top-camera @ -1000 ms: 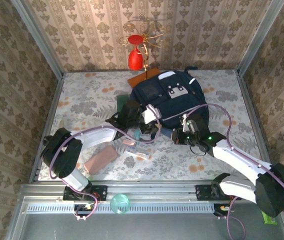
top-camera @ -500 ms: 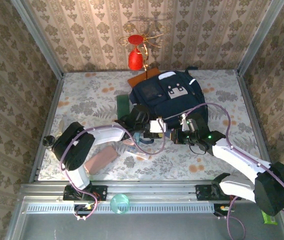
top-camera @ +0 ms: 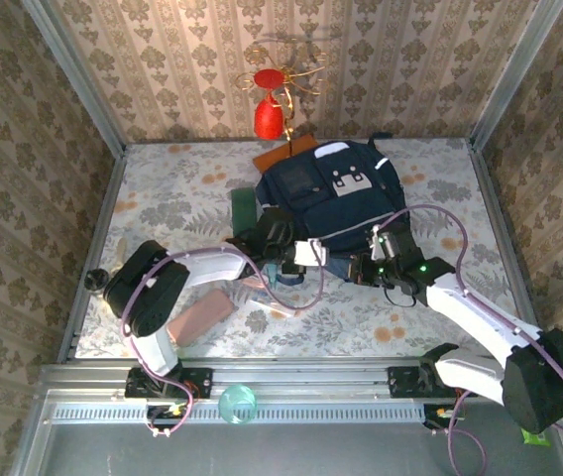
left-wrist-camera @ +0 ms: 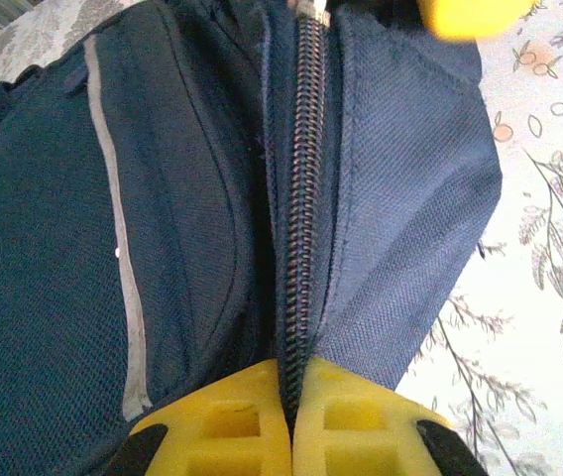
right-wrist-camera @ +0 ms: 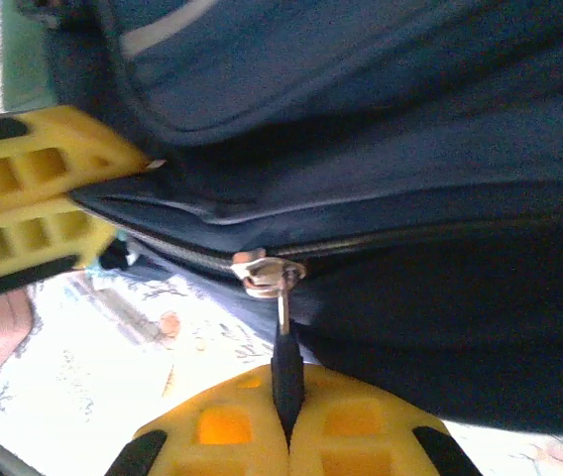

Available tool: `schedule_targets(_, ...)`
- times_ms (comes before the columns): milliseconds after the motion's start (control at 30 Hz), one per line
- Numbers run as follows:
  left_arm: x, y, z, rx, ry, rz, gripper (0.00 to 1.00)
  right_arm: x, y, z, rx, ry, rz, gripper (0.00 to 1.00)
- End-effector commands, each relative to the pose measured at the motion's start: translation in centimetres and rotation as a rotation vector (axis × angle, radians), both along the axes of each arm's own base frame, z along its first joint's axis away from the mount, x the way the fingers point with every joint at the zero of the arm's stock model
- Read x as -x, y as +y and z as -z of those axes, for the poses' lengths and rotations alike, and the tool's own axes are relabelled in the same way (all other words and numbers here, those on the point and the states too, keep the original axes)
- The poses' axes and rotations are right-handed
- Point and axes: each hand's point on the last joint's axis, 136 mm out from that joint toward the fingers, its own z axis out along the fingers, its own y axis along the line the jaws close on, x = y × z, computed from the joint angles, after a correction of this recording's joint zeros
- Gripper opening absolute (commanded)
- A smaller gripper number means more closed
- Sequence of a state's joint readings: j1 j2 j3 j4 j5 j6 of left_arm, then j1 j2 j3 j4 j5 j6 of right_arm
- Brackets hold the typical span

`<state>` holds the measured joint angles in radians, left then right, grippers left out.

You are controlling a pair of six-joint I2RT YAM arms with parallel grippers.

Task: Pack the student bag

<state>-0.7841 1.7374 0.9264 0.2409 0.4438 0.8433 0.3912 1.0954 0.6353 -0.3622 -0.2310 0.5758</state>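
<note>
**Position.** The student bag [top-camera: 336, 188] lies at the far centre of the tabletop [top-camera: 158, 193], with both arms working at its near edge.

**Claws.** The left claw [left-wrist-camera: 289, 421] is closed on the fabric seam, with the zip track [left-wrist-camera: 301, 198] running out from between its fingers. The right claw [right-wrist-camera: 283, 416] is closed on the black pull tab [right-wrist-camera: 283, 362], which hangs from the metal slider [right-wrist-camera: 267, 270].

**Risks.**
- The tab is thin and pinched only at its end. A pull at an angle to the track is likely to strip it out of the grip.
- Loose fabric sits folded alongside the teeth. If the slider runs over it, a jam is probable.
- If the left claw loses the seam, nothing anchors the bag. It would drag across the tabletop instead of the zip travelling.

**Change against the frame one second earlier.**
- The left arm's elbow has swung in toward the bag, and its claw sits further right along the near edge.
- The right arm has eased slightly to the right.
- The bag itself has not shifted.
</note>
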Motion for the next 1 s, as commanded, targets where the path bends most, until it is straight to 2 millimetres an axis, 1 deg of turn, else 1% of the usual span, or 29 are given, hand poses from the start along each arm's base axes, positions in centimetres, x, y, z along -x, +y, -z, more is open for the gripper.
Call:
schedule_targets(0,-1.8,2.7,-2.1,0.051,-0.023,-0.043,0.00,0.6,-4.3,0.1,0.148,0.037,0.148,0.00)
schedule_targets(100,-2.6,4.0,-2.4,0.064,-0.004,-0.068,0.00,0.0,-4.8,-0.8,0.155,0.004,0.182,0.00)
schedule_targets(133,-2.9,4.4,-2.3,0.059,-0.001,-0.081,0.00,-0.1,-4.5,-1.1,0.139,-0.004,0.169,0.00)
schedule_targets(167,-3.5,4.8,-2.1,0.049,0.000,-0.103,0.02,-0.4,-3.4,-1.6,0.102,-0.023,0.130,0.00)
schedule_targets(200,-4.0,5.1,-2.0,0.039,0.000,-0.127,0.06,-0.7,-2.1,-2.2,0.060,-0.050,0.088,0.00)
schedule_targets(233,-4.1,5.2,-1.9,0.028,0.003,-0.139,0.11,-0.8,-1.0,-2.6,0.032,-0.073,0.051,0.00)
schedule_targets(267,-4.0,5.3,-1.9,0.020,0.013,-0.142,0.20,-0.9,0.1,-3.1,0.013,-0.095,0.011,0.00)
schedule_targets(300,-3.6,5.1,-2.2,0.025,0.030,-0.138,0.30,-0.8,1.2,-3.5,0.003,-0.109,-0.029,0.00)
schedule_targets(333,-3.0,4.9,-2.6,0.035,0.051,-0.136,0.37,-0.7,2.0,-3.7,-0.003,-0.114,-0.062,0.00)
schedule_targets(400,-1.4,4.3,-3.9,0.084,0.092,-0.113,0.50,-0.5,4.0,-4.4,-0.044,-0.141,-0.134,0.00)
schedule_targets(433,-0.7,4.0,-4.6,0.111,0.101,-0.101,0.55,-0.4,4.6,-4.7,-0.067,-0.152,-0.157,0.00)
schedule_targets(467,0.4,3.6,-5.2,0.132,0.110,-0.081,0.65,-0.3,5.2,-5.1,-0.089,-0.166,-0.180,0.00)
schedule_targets(500,1.2,3.2,-5.8,0.150,0.109,-0.066,0.69,-0.1,5.6,-5.3,-0.104,-0.175,-0.197,0.00)
schedule_targets(533,1.9,2.8,-6.0,0.152,0.108,-0.053,0.71,-0.1,5.9,-5.6,-0.116,-0.183,-0.208,0.00)
schedule_targets(567,2.8,2.2,-6.2,0.148,0.101,-0.032,0.72,0.0,6.3,-5.9,-0.127,-0.193,-0.225,0.00)
schedule_targets(633,3.9,1.2,-6.1,0.116,0.089,0.001,0.73,0.2,6.7,-6.2,-0.147,-0.205,-0.240,0.00)
schedule_targets(667,4.0,0.7,-6.0,0.100,0.078,0.008,0.73,0.2,6.8,-6.4,-0.156,-0.208,-0.245,0.00)
schedule_targets(767,3.8,-0.2,-4.8,0.044,0.073,0.018,0.69,0.4,7.0,-6.6,-0.169,-0.213,-0.253,0.00)
schedule_targets(867,3.5,-1.0,-4.1,0.000,0.093,0.030,0.60,0.5,7.0,-6.7,-0.175,-0.217,-0.250,0.00)
schedule_targets(967,3.3,-1.4,-3.7,-0.012,0.106,0.033,0.45,0.6,6.9,-6.3,-0.170,-0.211,-0.250,0.00)
